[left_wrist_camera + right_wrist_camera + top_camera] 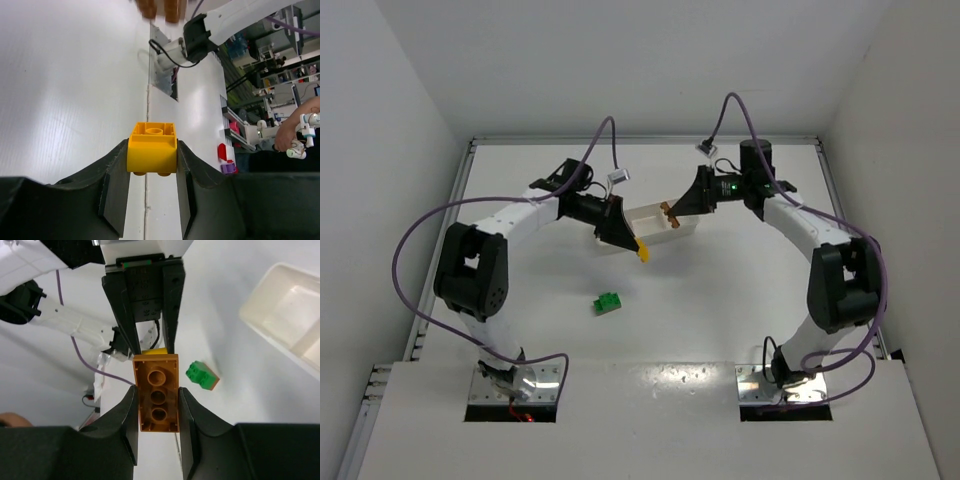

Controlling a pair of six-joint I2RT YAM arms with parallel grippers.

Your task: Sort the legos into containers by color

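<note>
My left gripper [640, 247] is shut on a yellow-orange lego [151, 149], held above the table just in front of the white tray [650, 232]. My right gripper [668, 211] is shut on a long reddish-brown lego [156, 393], held over the tray's right part. A green lego [609, 302] with a brownish underside lies on the table nearer the arm bases; it also shows in the right wrist view [202, 375]. The tray's compartments [287, 315] look empty in the right wrist view. The two grippers face each other closely.
The table is white with raised edges at left [460, 190] and right [835, 190]. Purple cables [420, 240] loop beside both arms. The right arm's base [185, 45] shows in the left wrist view.
</note>
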